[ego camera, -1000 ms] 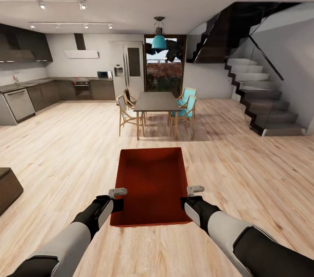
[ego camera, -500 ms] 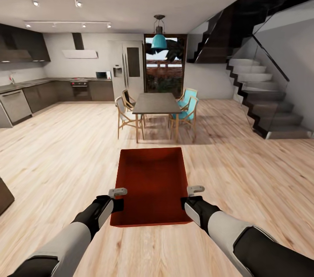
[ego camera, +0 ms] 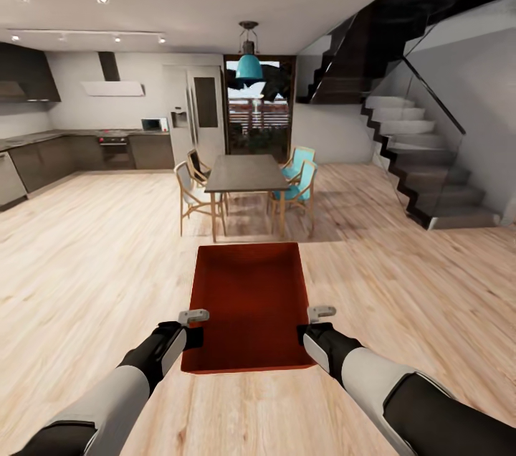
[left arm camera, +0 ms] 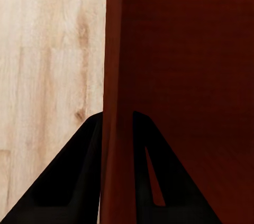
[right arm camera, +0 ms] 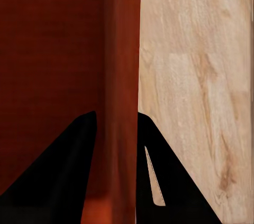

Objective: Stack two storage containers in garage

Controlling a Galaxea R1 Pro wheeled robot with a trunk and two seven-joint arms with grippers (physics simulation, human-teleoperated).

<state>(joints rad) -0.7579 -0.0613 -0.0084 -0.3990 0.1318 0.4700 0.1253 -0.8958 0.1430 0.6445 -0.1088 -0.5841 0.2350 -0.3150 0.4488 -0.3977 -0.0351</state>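
Claws grip one orange-red, open-topped rectangular storage container (ego camera: 247, 305) between them, carried above the light wood-plank floor (ego camera: 93, 255); the left claw (ego camera: 192, 328) is clamped on the container's left wall, one black finger (left arm camera: 74, 176) outside and the other inside; the right claw (ego camera: 309, 328) is clamped likewise on the right wall, with a dark finger (right arm camera: 58, 171) on each face; beyond the claws stand a dark dining table (ego camera: 245, 174) with wooden and teal chairs, a grey staircase (ego camera: 430, 169) to the right, and kitchen cabinets (ego camera: 50, 155) to the left.
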